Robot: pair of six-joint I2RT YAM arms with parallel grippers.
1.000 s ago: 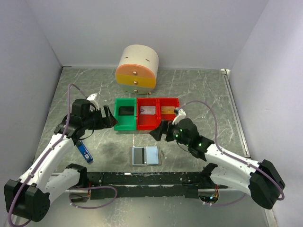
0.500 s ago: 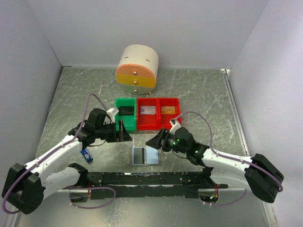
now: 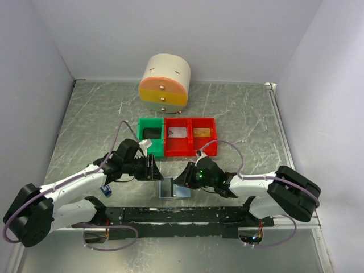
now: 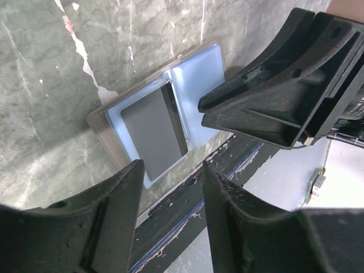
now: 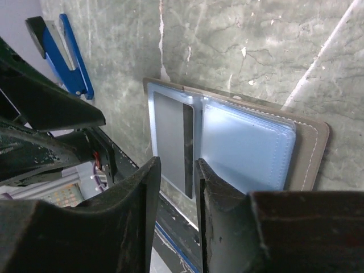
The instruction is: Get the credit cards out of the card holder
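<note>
The holder [image 3: 170,190] lies opened flat on the counter [image 3: 244,108], pockets up; its near edge runs just beside the black rail [image 3: 170,215] at the counter's front, so there is little room on that side. A dark grey card [image 4: 153,133] sits in the holder's left pocket, inside the pocket's edges; the right pocket shows only pale blue.

Your left pincer [image 4: 170,170] hangs over the holder's left half; its jaws stand apart with nothing between them. Your right pincer [image 5: 176,165] hangs over the fold and right half; its jaws are parted only narrowly and grip nothing; you cannot tell whether it touches the holder. The two pincers face each other across the holder, close together, with a tight gap between them.

A blue stick [image 3: 104,190] lies left of the holder, near your left arm. The green bin [image 3: 142,142] and red bins [image 3: 190,149] stand just beyond the pincers; bare counter opens to the far left and far right.
</note>
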